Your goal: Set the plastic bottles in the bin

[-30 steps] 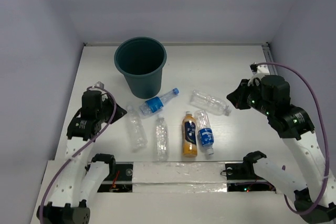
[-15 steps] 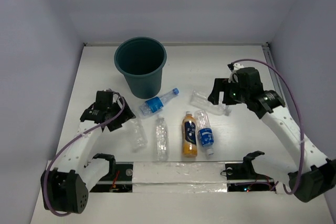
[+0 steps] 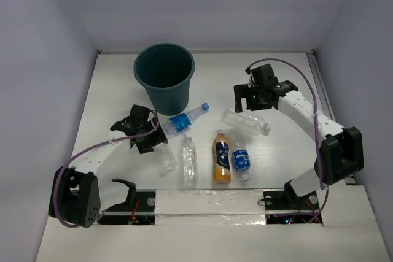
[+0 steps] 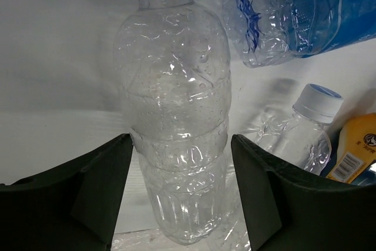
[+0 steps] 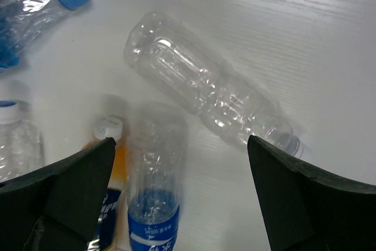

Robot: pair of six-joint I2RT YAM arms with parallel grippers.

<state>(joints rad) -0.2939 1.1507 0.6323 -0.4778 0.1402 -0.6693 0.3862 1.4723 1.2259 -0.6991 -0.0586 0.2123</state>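
bin: dark teal, upright, on the far part of the white worktop.
plastic bottles: six, all lying on the worktop outside the bin.
left gripper: fingers spread, one on each side of the leftmost clear bottle; whether they touch it cannot be told.
second clear bottle, orange bottle, blue-labelled bottle: side by side in the near row.
tilted blue-labelled bottle: just beside the bin's base.
right gripper: fingers wide apart, holding nothing.
right clear bottle: lying aslant, under the right gripper.
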